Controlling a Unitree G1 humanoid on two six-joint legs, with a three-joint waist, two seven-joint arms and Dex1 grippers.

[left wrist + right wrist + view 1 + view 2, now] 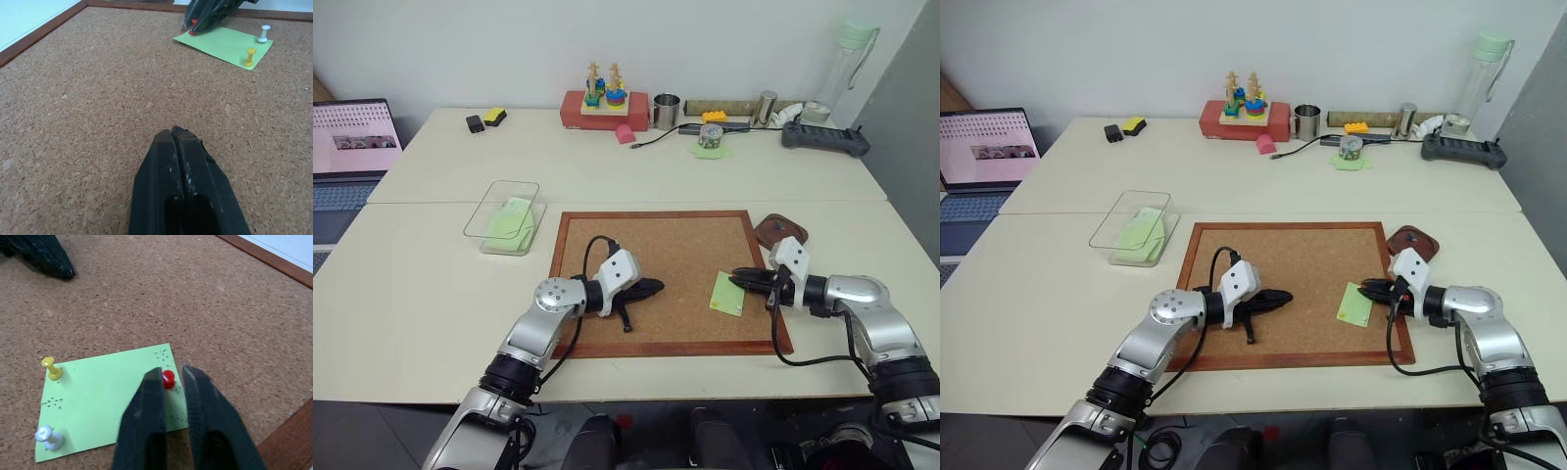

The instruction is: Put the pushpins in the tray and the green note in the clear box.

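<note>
The green note [727,293] lies on the right part of the corkboard [666,245], pinned by a red pushpin [167,378], a yellow one [51,368] and a white one [48,436]. My right gripper [171,374] reaches in over the board's right edge and is closing on the red pushpin's head at the note's corner. My left gripper [656,287] is shut and empty, resting on the middle of the board, left of the note. The dark brown tray [780,231] sits just off the board's far right corner. The clear box [504,215] stands left of the board with green paper inside.
The corkboard's raised wooden frame [781,323] runs under my right wrist. A laptop [347,157] is at the far left. A red toy block, a metal cup, cables and a bottle line the back of the table.
</note>
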